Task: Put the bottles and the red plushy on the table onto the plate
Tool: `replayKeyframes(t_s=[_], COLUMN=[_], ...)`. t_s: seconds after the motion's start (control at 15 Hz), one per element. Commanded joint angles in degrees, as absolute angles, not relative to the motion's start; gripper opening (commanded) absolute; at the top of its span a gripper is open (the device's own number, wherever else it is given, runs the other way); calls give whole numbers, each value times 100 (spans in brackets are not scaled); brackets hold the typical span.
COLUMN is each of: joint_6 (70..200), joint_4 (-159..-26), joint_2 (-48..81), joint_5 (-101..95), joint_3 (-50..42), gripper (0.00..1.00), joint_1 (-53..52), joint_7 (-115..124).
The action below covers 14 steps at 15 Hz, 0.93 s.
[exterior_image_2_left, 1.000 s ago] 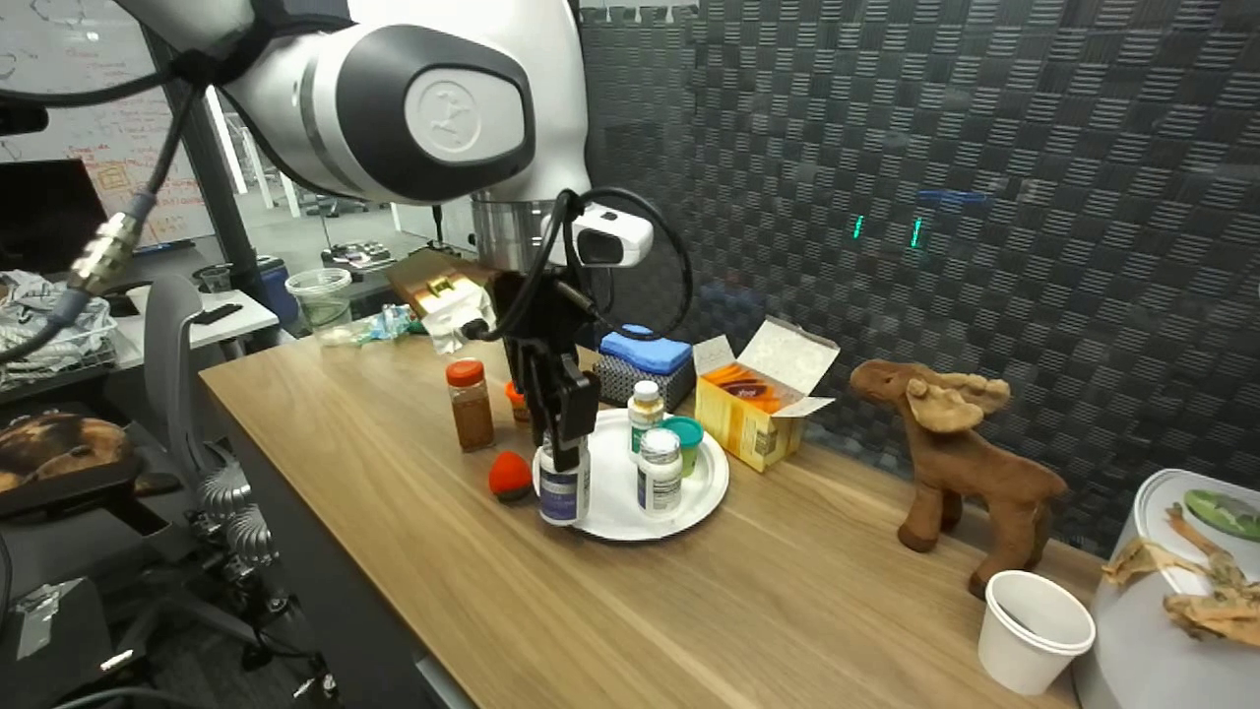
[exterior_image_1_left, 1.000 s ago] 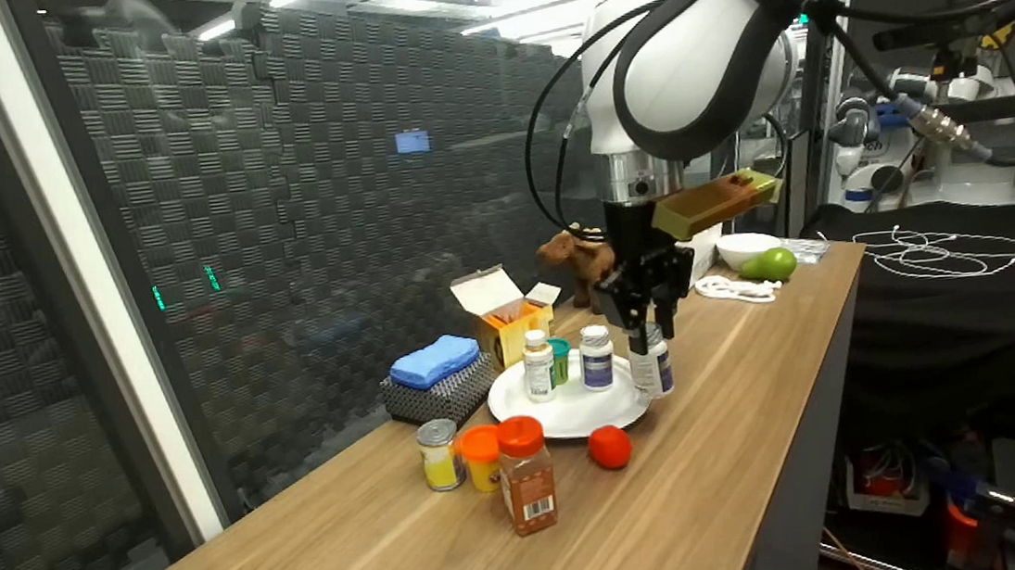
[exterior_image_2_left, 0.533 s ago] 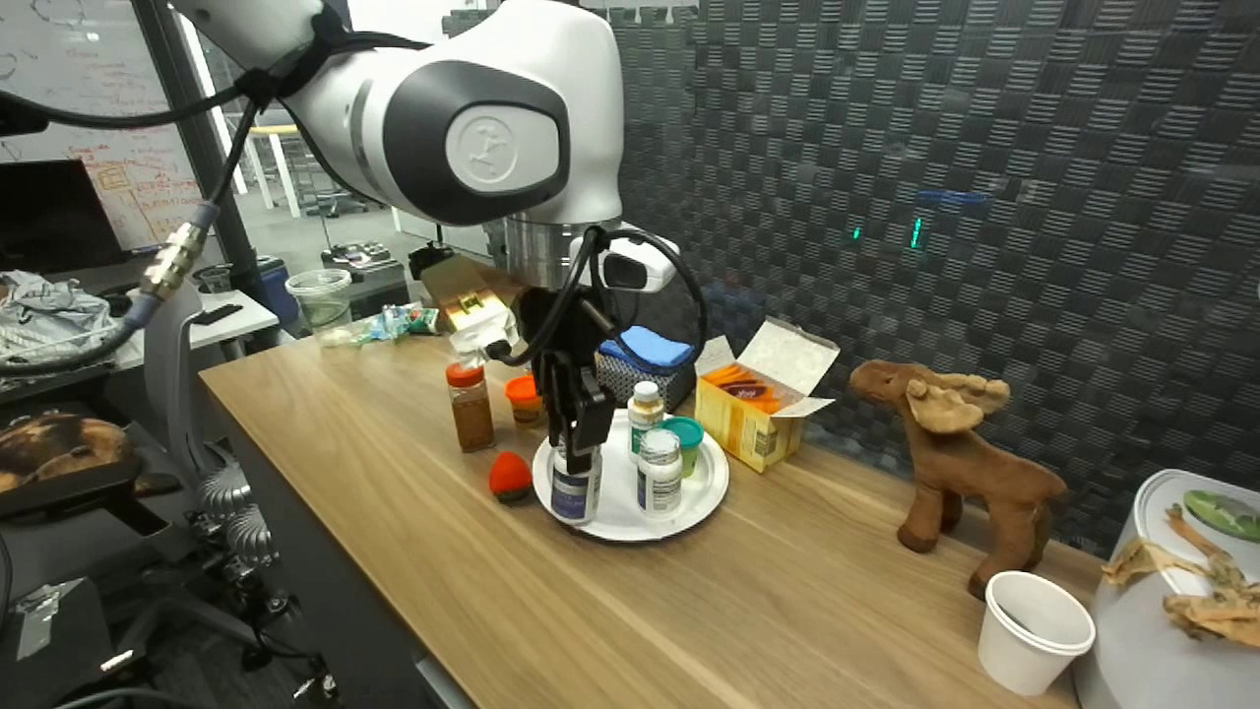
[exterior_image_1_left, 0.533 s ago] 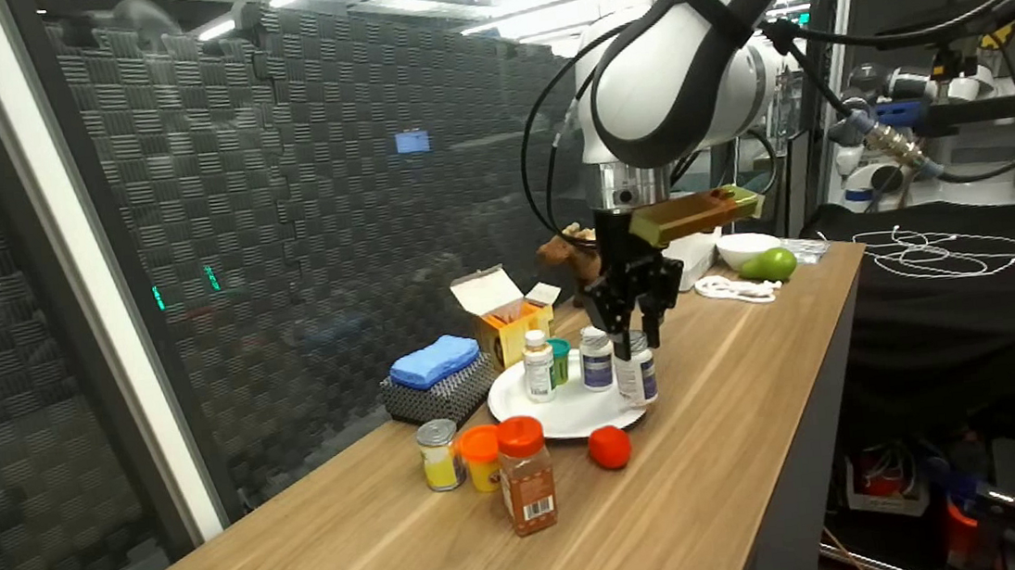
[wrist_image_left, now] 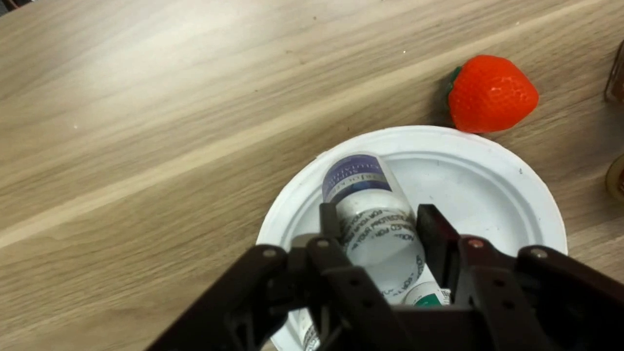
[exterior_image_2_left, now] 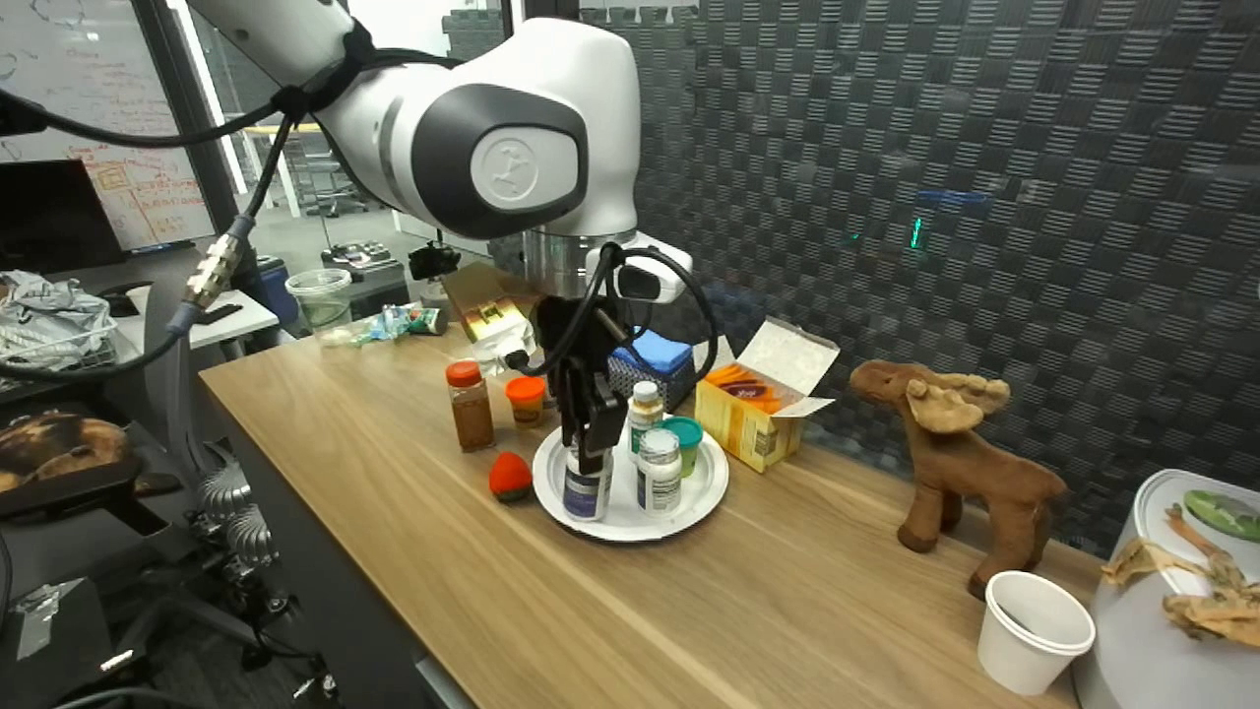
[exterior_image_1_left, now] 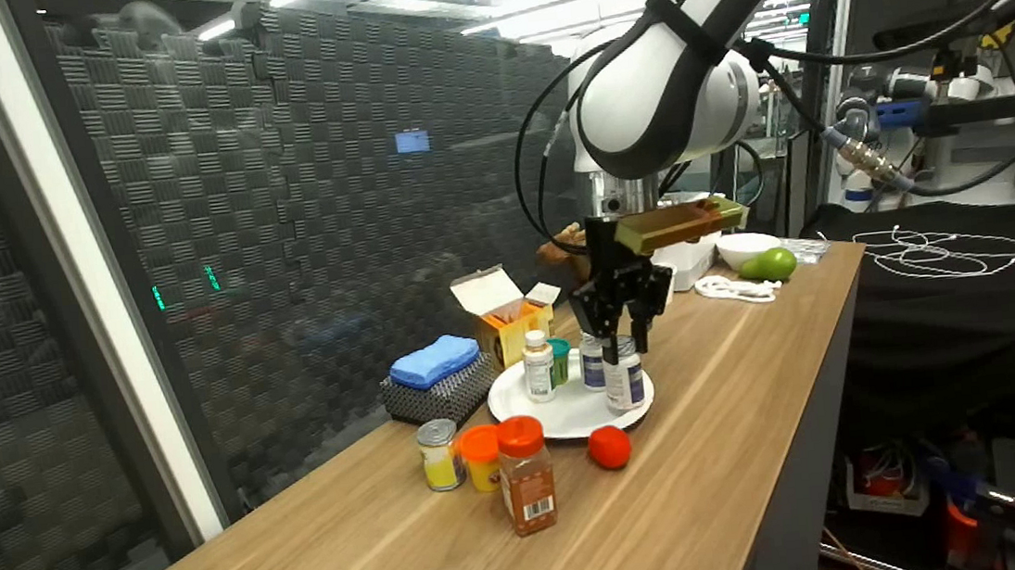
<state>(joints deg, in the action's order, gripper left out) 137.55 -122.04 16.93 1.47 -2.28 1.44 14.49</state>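
Note:
My gripper (wrist_image_left: 379, 222) is shut on the neck of a white bottle with a purple label (wrist_image_left: 358, 180). That bottle stands over the near part of the white plate (wrist_image_left: 468, 209); whether its base touches the plate I cannot tell. Also on the plate are a green-labelled bottle (exterior_image_1_left: 539, 375), a teal-capped jar (exterior_image_2_left: 687, 440) and another white bottle (exterior_image_2_left: 660, 480). The red plushy (wrist_image_left: 492, 95), strawberry-shaped, lies on the table (exterior_image_1_left: 676, 492) just outside the plate's rim. A brown bottle with a red cap (exterior_image_1_left: 527, 479) and an orange-capped jar (exterior_image_2_left: 526, 401) stand on the table beyond it.
A can (exterior_image_1_left: 441, 456) stands beside the orange-capped jar. Along the wall are a blue sponge on a dark box (exterior_image_1_left: 434, 362), an open yellow box (exterior_image_2_left: 753, 409) and a brown moose plush (exterior_image_2_left: 965, 463). A white cup (exterior_image_2_left: 1036, 630) sits near the table's end.
My gripper has carried the purple-labelled bottle from the plate's edge inward over the plate, closer to the other white bottle. The plushy and the remaining items have stayed put.

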Motion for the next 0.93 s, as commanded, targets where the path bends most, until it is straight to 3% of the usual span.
replayKeyframes(t_s=[0.0,0.67,0.73,0.87], joint_6=[13935,14663,14679,14672], joint_4=[-12013,-12007,-12083,-12254], joint_2=[1896,2116,2033,1780], joint_5=[292,127,137,138], joint_3=[-270,-420,-398,-376], gripper=[19,19,69,77], joint_1=[120,62,69,72], joint_7=[1518,1691,1604,1506])
